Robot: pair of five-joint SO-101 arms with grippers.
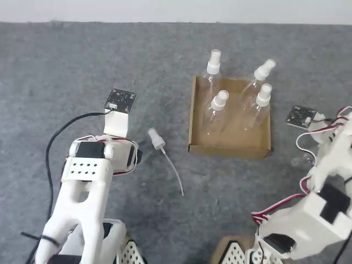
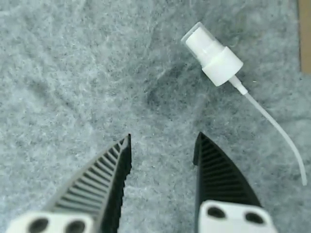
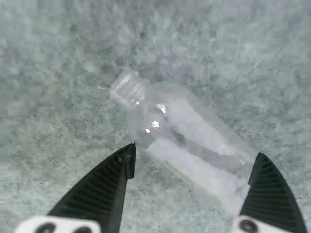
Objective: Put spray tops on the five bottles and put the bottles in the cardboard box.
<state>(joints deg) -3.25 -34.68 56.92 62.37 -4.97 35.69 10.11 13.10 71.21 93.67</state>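
Right now your left claw (image 2: 163, 145) is hanging partly open and empty just above the grey felt table cover (image 1: 82, 66). The loose white plastic spray top with its thin dip tube (image 2: 214, 53) is lying just ahead of the black ribbed fingertips. From overhead, that top is sitting at about 8 o'clock from the shallow brown cardboard box (image 1: 228, 148), with its tube trailing off toward 5 o'clock. Four clear plastic bottles (image 1: 219, 107) with white tops fitted are already sitting in the box.

Your right claw (image 3: 195, 154) is spreading wide, one fingertip on each side of the fifth bottle, a clear uncapped plastic one (image 3: 180, 131). It is lying on its side on the felt at roughly 4 o'clock from the box. The fingertips are looking clear of it, not touching.

Judging by looks, that bottle is going to be very light, smooth and thin-walled. It may roll or skid as the jaws are closing, and it may buckle under a hard squeeze. Taking it across the middle of the body, well below the threaded neck, is looking safest. The spray top is light and rigid at the collar, but the tube is looking thin and bendy. I would be gripping the ribbed collar and leaving the tube free to feed into the neck.
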